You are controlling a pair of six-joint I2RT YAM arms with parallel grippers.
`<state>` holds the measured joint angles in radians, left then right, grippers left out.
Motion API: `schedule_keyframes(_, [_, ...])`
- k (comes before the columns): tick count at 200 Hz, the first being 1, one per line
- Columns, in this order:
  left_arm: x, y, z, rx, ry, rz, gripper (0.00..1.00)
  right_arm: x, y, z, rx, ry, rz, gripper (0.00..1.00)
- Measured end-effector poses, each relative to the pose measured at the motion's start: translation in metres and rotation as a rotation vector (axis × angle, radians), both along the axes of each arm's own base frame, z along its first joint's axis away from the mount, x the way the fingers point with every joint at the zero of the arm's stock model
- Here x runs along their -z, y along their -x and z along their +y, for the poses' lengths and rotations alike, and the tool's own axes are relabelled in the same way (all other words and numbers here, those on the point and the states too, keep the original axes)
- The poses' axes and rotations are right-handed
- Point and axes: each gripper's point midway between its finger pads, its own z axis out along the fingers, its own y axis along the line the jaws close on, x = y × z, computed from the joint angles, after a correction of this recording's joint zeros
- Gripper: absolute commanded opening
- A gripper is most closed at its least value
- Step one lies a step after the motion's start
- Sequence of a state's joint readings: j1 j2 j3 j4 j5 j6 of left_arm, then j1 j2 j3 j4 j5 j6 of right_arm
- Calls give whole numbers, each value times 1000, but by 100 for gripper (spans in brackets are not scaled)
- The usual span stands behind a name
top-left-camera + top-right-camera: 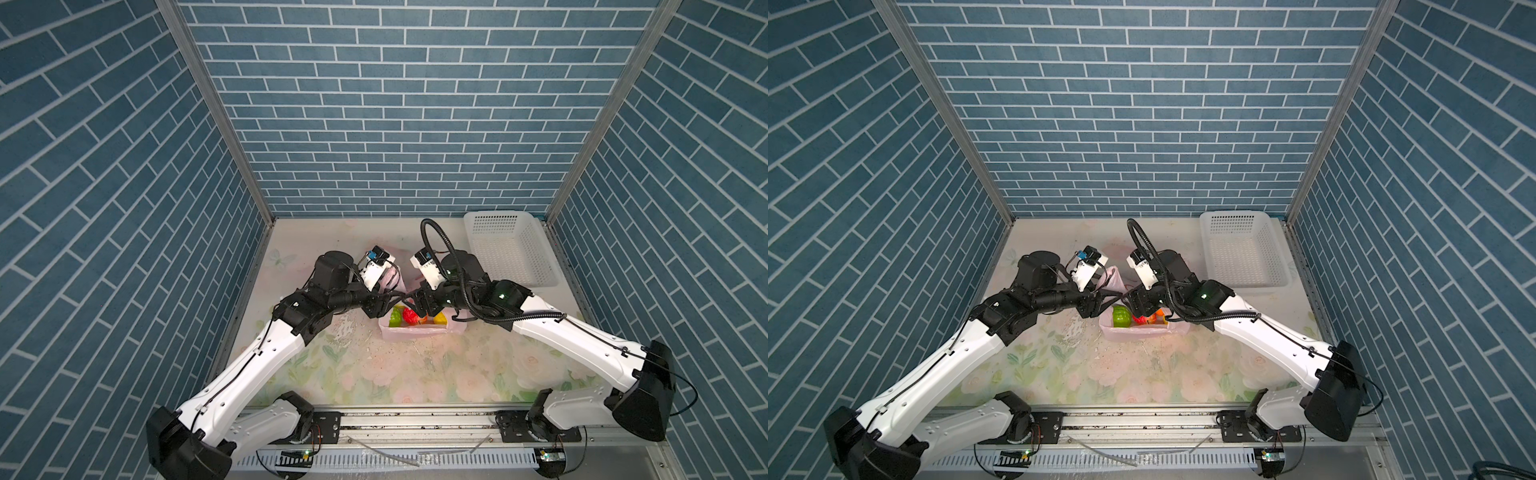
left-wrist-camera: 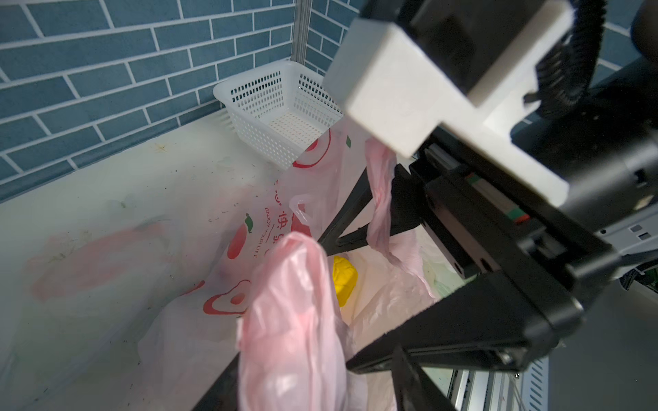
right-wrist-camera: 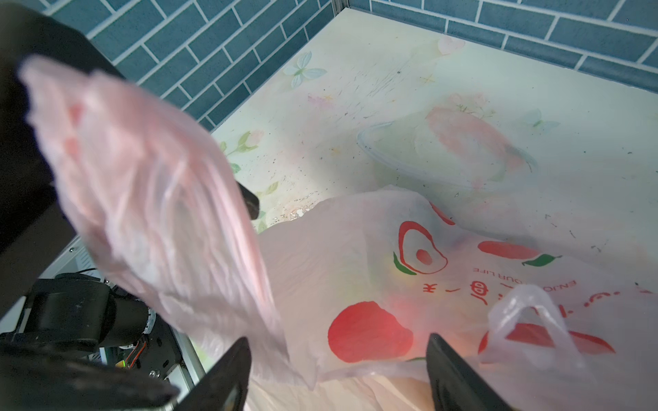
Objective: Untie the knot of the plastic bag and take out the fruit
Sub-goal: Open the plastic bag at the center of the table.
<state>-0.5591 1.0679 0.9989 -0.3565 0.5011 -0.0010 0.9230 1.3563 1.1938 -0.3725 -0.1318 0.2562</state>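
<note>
Left hand [image 1: 397,299], jaws apart, straddles the pink handle loop [image 2: 292,313]: pinch low, then draw toward 9 o'clock. The plastic bag [image 1: 411,332] sits centrally on the table [image 1: 415,374], mouth open, strawberry [image 1: 410,316] exposed. Right hand [image 3: 338,341], jaws spread above, should dip straight in.

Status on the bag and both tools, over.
Left tool around one pink handle, grip unclear. Right tool open over the bag. Bag mouth open, fruit inside. Second handle drapes across right tool.

The plastic bag [image 1: 415,332] lies open-mouthed on the counter [image 1: 374,374], just beside both arms' jaws. Fruit [image 1: 410,316] (red, green, yellow) shows inside, closest to the right arm's jaws.
</note>
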Motion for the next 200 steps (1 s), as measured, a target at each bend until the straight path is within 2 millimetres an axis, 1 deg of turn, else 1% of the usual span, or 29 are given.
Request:
schedule_keyframes(26, [0,-1,-3,12,11,6,59,2,1,-2,0,4,3,77])
schedule_keyframes(42, [4,-2,-8,34,16,22,58,3,2,-3,0,8,4,77])
schedule_keyframes(57, [11,-5,-12,50,17,47,53,6,3,-5,0,17,9,77])
schedule_keyframes(70, [16,-7,-14,60,11,68,43,6,3,-5,-1,18,10,77])
schedule_keyframes(89, [25,-7,-16,70,-7,93,24,6,3,-5,0,17,9,77])
schedule_keyframes(98, [28,-6,-15,68,-16,99,16,6,3,-5,0,17,9,77])
schedule_keyframes(109, [27,-7,-13,58,-27,86,10,6,3,-5,1,18,9,77])
schedule_keyframes(116, [26,-9,-11,43,-32,76,2,6,3,-5,2,18,8,77])
schedule_keyframes(119, [25,-10,-9,32,-34,72,0,6,3,-5,2,18,8,77])
schedule_keyframes(134, [15,-16,0,-32,-38,16,0,6,4,-6,4,19,7,77])
schedule_keyframes(146, [-1,-19,10,-96,-16,-53,0,6,5,-9,7,22,5,77])
schedule_keyframes(172, [-30,-19,30,-211,62,-168,0,3,13,-16,7,33,7,77])
schedule_keyframes(187, [-37,-20,36,-254,105,-202,0,1,21,-19,0,47,8,77])
schedule_keyframes(200, [-37,-20,37,-276,128,-212,0,2,29,-19,-14,67,20,77])
